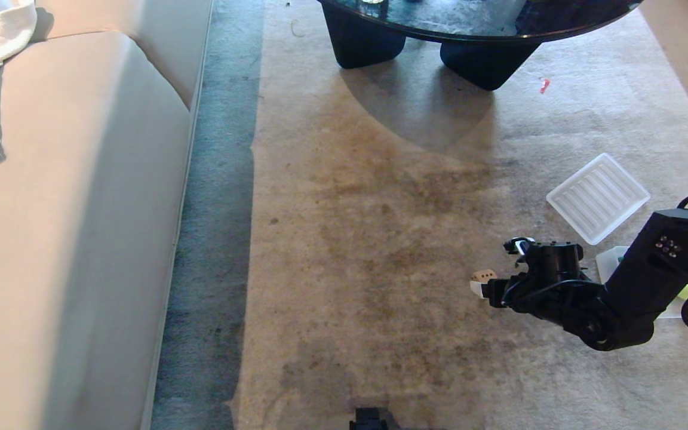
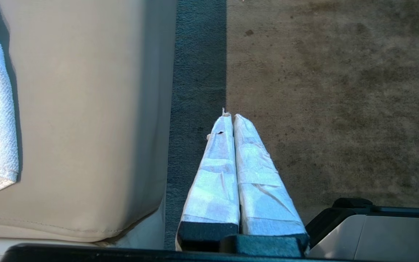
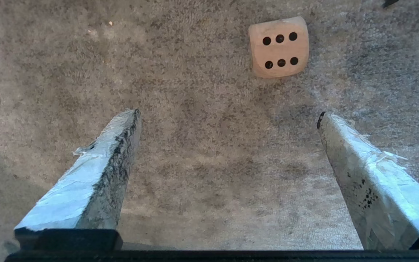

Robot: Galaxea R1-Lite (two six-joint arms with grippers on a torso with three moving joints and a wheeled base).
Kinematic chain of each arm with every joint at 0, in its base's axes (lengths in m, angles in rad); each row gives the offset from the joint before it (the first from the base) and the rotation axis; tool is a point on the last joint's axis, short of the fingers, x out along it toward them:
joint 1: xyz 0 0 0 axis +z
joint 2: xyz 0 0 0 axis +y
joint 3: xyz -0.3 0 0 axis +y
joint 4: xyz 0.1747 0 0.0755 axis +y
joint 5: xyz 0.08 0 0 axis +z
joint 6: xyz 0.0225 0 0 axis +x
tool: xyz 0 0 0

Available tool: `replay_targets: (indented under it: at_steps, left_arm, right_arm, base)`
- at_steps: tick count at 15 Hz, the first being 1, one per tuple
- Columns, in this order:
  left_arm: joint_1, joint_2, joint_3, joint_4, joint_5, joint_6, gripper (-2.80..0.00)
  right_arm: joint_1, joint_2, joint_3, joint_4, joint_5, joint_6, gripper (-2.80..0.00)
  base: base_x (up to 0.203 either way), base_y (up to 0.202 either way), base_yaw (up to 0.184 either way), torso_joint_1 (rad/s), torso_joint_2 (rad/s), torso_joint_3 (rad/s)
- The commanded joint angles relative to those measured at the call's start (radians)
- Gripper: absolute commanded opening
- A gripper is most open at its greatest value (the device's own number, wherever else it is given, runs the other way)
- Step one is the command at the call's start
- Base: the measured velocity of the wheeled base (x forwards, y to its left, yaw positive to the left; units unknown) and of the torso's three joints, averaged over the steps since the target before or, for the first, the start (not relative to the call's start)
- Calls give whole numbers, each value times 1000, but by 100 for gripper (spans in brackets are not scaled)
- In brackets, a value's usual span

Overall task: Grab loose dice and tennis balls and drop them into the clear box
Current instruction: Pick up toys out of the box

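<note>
Head view: at four o'clock on the carpet (image 1: 380,239), the right gripper (image 1: 499,269) hovers beside the beige die (image 1: 483,276); the clear box (image 1: 610,263) sits behind the arm. Left wrist view: the left gripper (image 2: 230,117) rests pressed closed. Right wrist view: jaws spread wide, die at one o'clock, six pips up. Likely light, rigid; best pinched across opposite flat faces.

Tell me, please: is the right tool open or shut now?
Open. In the right wrist view its two taped fingers stand wide apart over the carpet, holding nothing; the beige die lies ahead, untouched.
</note>
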Motion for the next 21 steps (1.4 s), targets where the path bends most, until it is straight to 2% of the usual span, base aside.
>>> replay_targets:
  at_steps: [1, 13, 21]
  left_arm:
    - [0, 1, 1, 0, 0, 0, -280]
    - [0, 0, 2, 0, 0, -2, -280]
    - [0, 0, 0, 0, 0, 0, -280]
  right_arm:
    - [0, -4, 1, -5, 0, 1, 0]
    - [2, -30, 17, 2, 0, -1, 0]
    - [1, -59, 25, 36, -2, -13, 0]
  base:
    - [0, 0, 0, 0, 0, 0]
    - [0, 0, 0, 0, 0, 0]
    - [0, 0, 0, 1, 4, -168]
